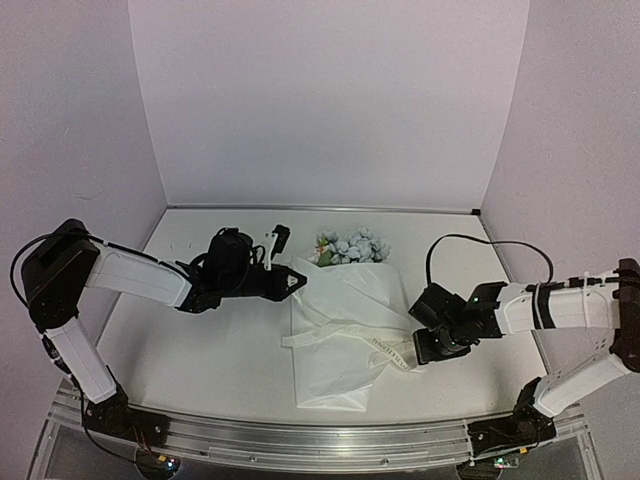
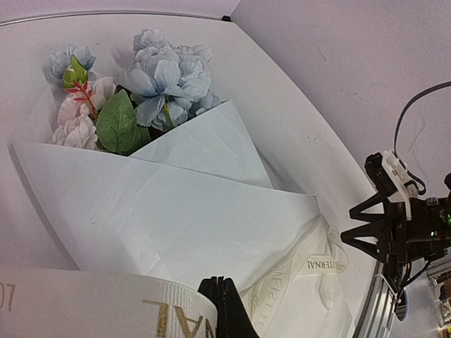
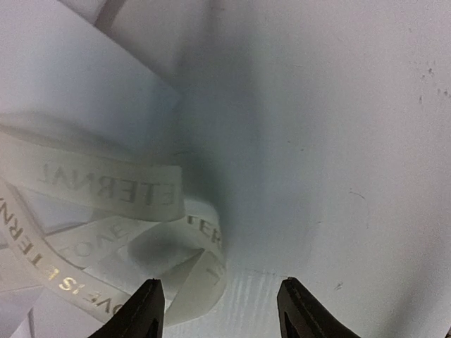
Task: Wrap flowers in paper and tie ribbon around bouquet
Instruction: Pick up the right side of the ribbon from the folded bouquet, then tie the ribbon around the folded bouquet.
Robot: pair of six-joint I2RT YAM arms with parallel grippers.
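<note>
I am looking down at one bouquet (image 1: 340, 335) lying along the middle of the tabletop (image 1: 200, 350), its wide end pointing away from the two arms. One sheet of white paper (image 1: 335, 375) is folding around the flowers (image 2: 165, 81). In the left wrist view I am counting two pale pink blooms beside a cluster of blue ones, which are too tightly packed to count. One cream ribbon (image 1: 350, 338) with gold lettering is crossing the paper about midway and trailing off to the right. The left arm (image 1: 140, 275) is reaching in by the paper's upper left edge. Its jaws are clenched tight together with a stretch of ribbon running right against them, and I cannot tell whether it is pinched. The right arm (image 1: 560, 305) is sitting low at the ribbon's right end. Its jaws are standing apart, grasping nothing, with one ribbon loop lying just by the left fingertip (image 3: 148, 310).
</note>
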